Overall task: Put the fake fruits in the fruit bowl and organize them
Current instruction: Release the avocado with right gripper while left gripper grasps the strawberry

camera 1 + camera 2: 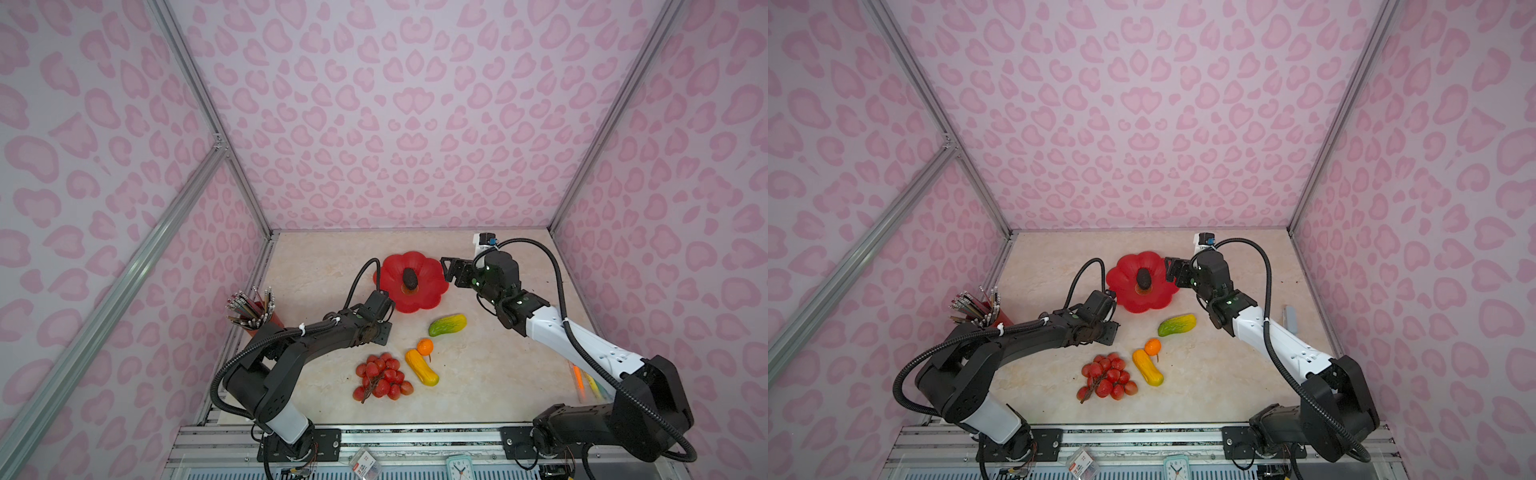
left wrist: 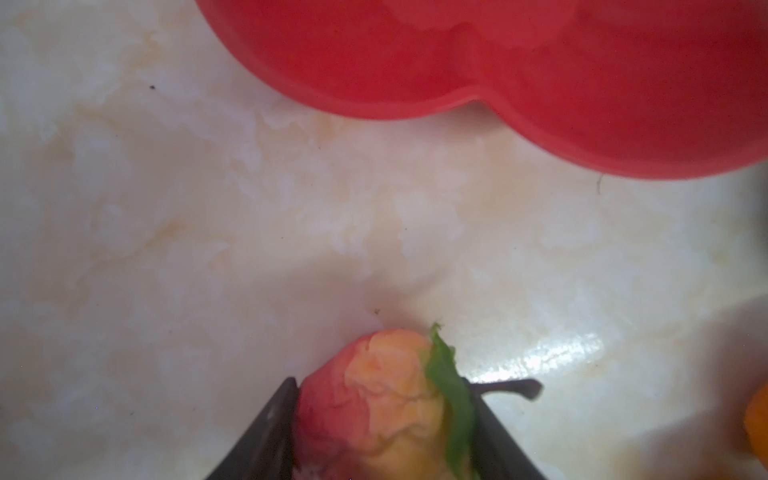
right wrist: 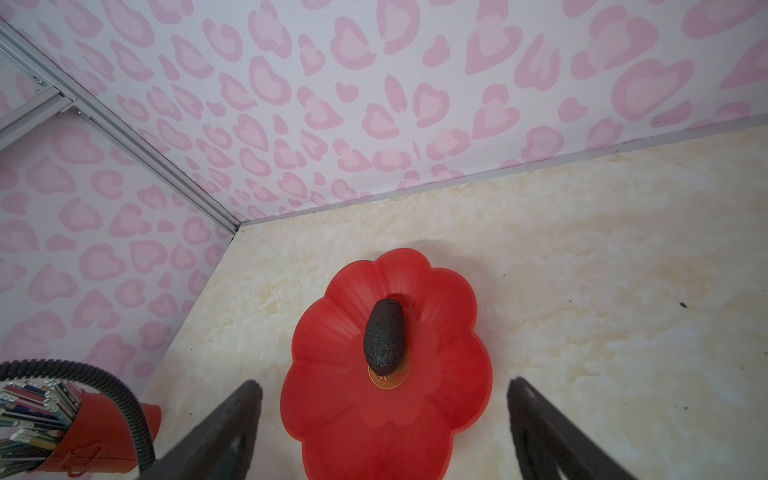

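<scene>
The red scalloped fruit bowl [image 1: 415,305] [image 1: 1144,305] [image 3: 353,415] stands at mid-back of the table, with the dark avocado [image 1: 409,278] [image 1: 1144,278] [image 3: 384,336] lying over its gold emblem. My right gripper [image 1: 451,270] [image 3: 383,382] hangs open above the bowl's right edge, holding nothing. My left gripper [image 2: 382,384] points down just in front of the bowl [image 2: 540,83], shut on the red-yellow fruit [image 2: 374,407]; the arm hides that fruit in both top views. On the table lie the green-yellow fruit [image 1: 447,324], small orange [image 1: 425,345], yellow-orange fruit [image 1: 422,367] and grape bunch [image 1: 382,376].
A red pencil cup [image 1: 266,316] [image 3: 95,436] full of pencils stands by the left wall, behind the left arm. Pens [image 1: 582,382] lie along the right wall. A small clock [image 1: 459,467] sits on the front rail. Pink patterned walls close in three sides.
</scene>
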Controlling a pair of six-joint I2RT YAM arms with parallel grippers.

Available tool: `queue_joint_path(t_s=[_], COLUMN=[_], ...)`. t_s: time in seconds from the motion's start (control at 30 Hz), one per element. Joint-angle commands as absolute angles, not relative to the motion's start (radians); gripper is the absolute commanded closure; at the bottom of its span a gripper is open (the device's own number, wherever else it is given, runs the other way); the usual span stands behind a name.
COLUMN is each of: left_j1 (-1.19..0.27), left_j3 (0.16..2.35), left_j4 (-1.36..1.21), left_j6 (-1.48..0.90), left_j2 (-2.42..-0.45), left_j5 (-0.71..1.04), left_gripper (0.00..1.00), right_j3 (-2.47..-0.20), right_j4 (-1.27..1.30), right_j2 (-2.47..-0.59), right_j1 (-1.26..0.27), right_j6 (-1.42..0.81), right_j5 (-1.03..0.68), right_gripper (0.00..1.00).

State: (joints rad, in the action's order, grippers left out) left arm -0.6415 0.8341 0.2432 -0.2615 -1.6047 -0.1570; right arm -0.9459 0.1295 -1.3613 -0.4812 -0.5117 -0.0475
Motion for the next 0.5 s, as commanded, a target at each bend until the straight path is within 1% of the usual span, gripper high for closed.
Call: queue_joint_path(t_s=[0.0, 0.1, 0.27, 0.37, 0.47], left_j1=[-0.641, -0.641, -0.641, -0.641, -0.641], left_j3=[0.815, 0.817, 0.882, 0.945, 1.029], left_j4=[0.260, 0.297, 0.339, 0.325, 0.307], left_j6=[-0.253, -0.232, -0.195, -0.178, -0.156], left_j2=[-1.532, -1.429, -1.305, -1.319, -1.400], left_j5=[-0.164, -0.159, -0.132, -0.120, -0.119], left_gripper=[0.47, 0.50, 0.49, 0.48, 0.48], right_j3=[-0.939, -0.940, -0.956, -0.960, -0.954], right_j4=[0.144, 0.156, 0.145, 0.123, 0.093], right_j2=[-1.366, -1.376, -1.390, -1.385, -1.374], right_j1=[-0.479, -0.480, -0.478, -0.477, -0.476], right_j6=[-0.511, -0.521, -0.522, -0.520, -0.519], right_j5=[-0.038, -0.044, -0.054, -0.054, -0.056], right_gripper=[0.08, 0.08, 0.08, 0.08, 0.08])
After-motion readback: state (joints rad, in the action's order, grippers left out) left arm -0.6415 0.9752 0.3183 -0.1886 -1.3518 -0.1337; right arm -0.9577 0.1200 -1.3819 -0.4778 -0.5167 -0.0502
